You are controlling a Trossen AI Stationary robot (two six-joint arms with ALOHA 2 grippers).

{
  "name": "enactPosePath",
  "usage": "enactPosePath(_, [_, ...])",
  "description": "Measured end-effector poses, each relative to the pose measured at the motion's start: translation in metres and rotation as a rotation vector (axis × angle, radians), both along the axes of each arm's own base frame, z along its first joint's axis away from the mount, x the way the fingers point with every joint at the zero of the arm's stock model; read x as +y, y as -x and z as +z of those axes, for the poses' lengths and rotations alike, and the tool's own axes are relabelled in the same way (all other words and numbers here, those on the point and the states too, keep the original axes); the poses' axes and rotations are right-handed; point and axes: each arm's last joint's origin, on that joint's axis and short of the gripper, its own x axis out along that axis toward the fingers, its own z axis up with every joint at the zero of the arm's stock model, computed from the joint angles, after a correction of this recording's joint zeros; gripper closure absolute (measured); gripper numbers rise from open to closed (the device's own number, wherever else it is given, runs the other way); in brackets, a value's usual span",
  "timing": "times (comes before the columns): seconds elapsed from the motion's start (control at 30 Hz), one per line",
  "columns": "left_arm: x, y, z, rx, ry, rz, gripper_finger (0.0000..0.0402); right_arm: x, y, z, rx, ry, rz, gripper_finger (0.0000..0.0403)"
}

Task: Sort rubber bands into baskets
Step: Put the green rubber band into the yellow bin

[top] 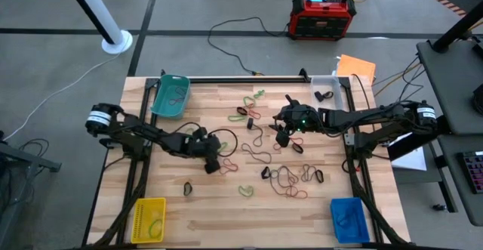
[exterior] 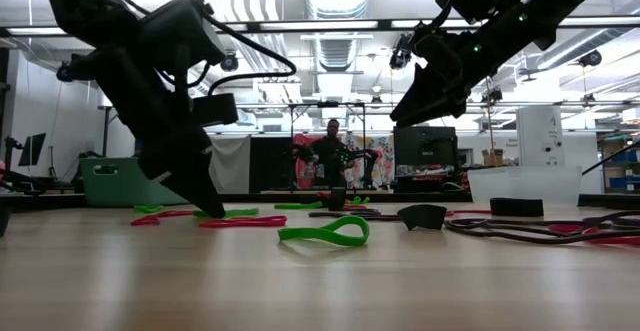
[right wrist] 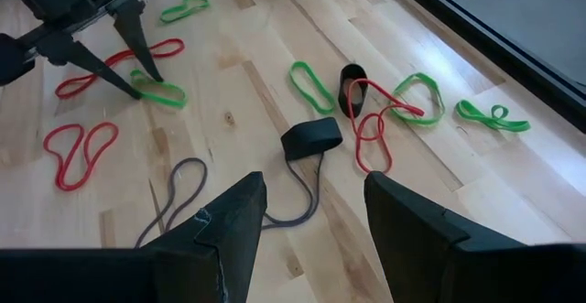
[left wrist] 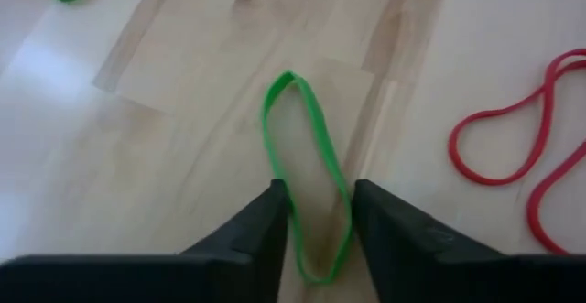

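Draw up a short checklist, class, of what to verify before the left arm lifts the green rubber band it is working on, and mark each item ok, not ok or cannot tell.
1. Thin green rubber band loop sits between the left gripper's fingers: ok.
2. Fingers closed on the band: not ok, a gap shows on both sides.
3. Band lies flat on the light wooden table, free of the red rubber band beside it: ok.
4. Right gripper is open, empty and apart from the left one: ok.
5. Small rectangular teal green plastic basket stands reachable at the table's far left corner: ok.
6. Whether green bands belong in that basket: cannot tell.
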Motion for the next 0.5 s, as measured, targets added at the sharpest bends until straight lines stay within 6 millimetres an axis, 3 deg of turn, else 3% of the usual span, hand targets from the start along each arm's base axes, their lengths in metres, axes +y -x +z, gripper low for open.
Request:
enactPosePath(0.23, [0.0005,0.0035,-0.0047,-0.042,-0.004,-0.012,0.0389,0.0,0.0,0.0,0.0,0.0,0.0,0.022])
enactPosePath(0.5, [0.0003,0.0003,0.003,-0.073,-0.044,-0.083,0.0401,-0.0001,0.0,0.0,0.001,0.001,-0.002,0.022])
